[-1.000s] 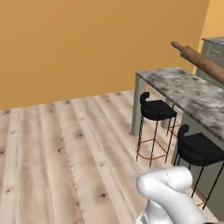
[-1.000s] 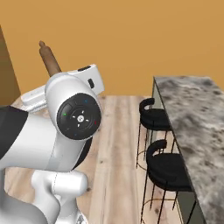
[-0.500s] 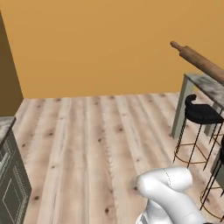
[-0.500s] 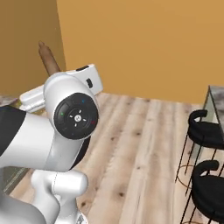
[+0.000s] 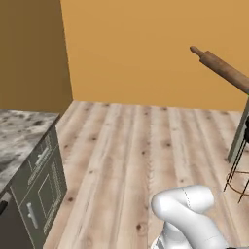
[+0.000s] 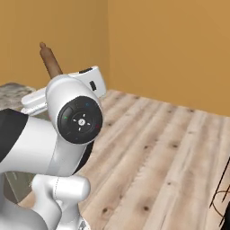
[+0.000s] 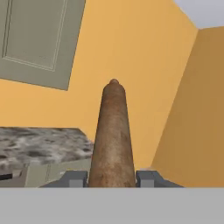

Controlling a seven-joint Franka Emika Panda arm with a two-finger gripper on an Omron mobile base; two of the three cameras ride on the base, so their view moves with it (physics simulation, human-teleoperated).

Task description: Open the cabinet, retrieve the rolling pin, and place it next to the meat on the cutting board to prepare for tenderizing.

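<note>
Brown rolling pin (image 7: 113, 140) is clamped between the narrowly parted gripper (image 7: 111, 178) fingers.

Arm (image 6: 58, 148) from my end: glossy white rounded shells w/ black sections at the joints. Big round wrist cap is dark, ringed, w/ small white centre mark + tiny green/blue/red dots around it. Flat white boxy hand housing (image 6: 87, 81) w/ small dark slot on its side. Gripper (image 7: 111, 178) fingertips (image 7: 73, 178): grey, blocky.
</note>
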